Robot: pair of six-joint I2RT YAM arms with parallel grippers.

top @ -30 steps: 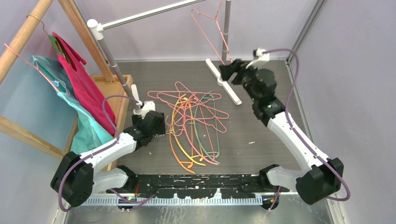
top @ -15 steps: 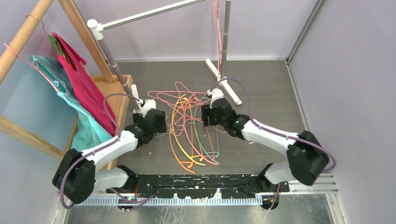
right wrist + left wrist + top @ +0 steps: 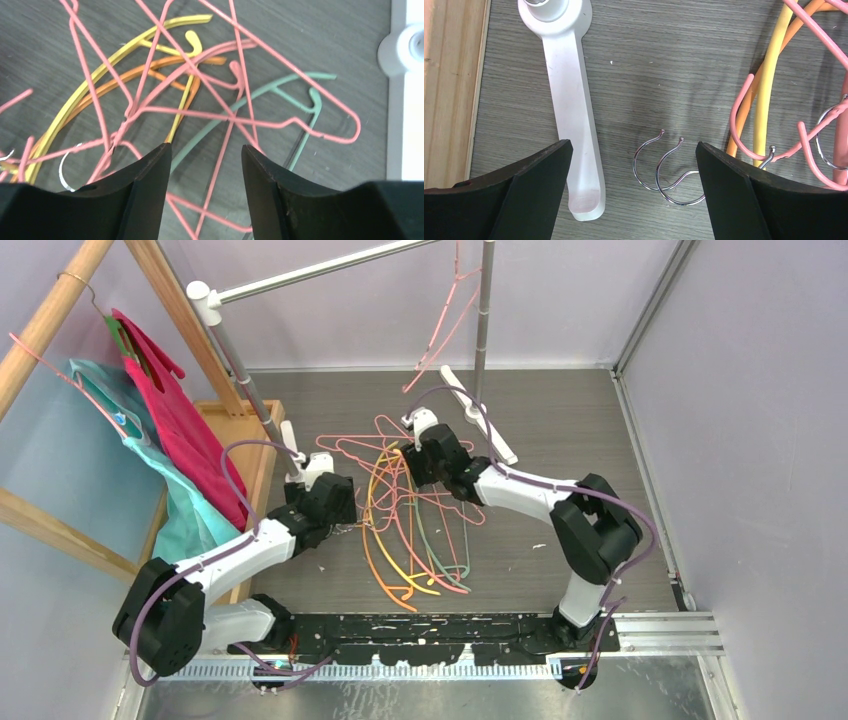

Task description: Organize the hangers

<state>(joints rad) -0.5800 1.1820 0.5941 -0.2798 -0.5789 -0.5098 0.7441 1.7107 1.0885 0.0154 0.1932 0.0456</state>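
Observation:
A tangled pile of bare hangers point(image 3: 415, 510) lies mid-table: pink wire triangles with curved orange, yellow and pale green ones. One pink hanger point(image 3: 447, 315) hangs on the metal rail point(image 3: 320, 270) at the back. My left gripper point(image 3: 335, 502) is open at the pile's left edge; in its wrist view two metal hooks point(image 3: 664, 167) lie on the table between its jaws. My right gripper point(image 3: 415, 462) is closing low over the pile's top; in its wrist view a pink wire point(image 3: 220, 160) runs between its jaws, with yellow point(image 3: 100, 75) and green point(image 3: 280, 85) hangers beyond.
The rail's white feet lie on the table at the left point(image 3: 291, 450) and back right point(image 3: 480, 412); the left foot also shows in the left wrist view point(image 3: 574, 110). A wooden rack point(image 3: 60, 300) with magenta and teal garments point(image 3: 170, 440) stands at the left beside a wooden tray point(image 3: 255, 440).
My right arm has swung from the rail's right foot down to the pile, then further left over its top. The pink hanger on the rail swings. My left arm has barely moved.

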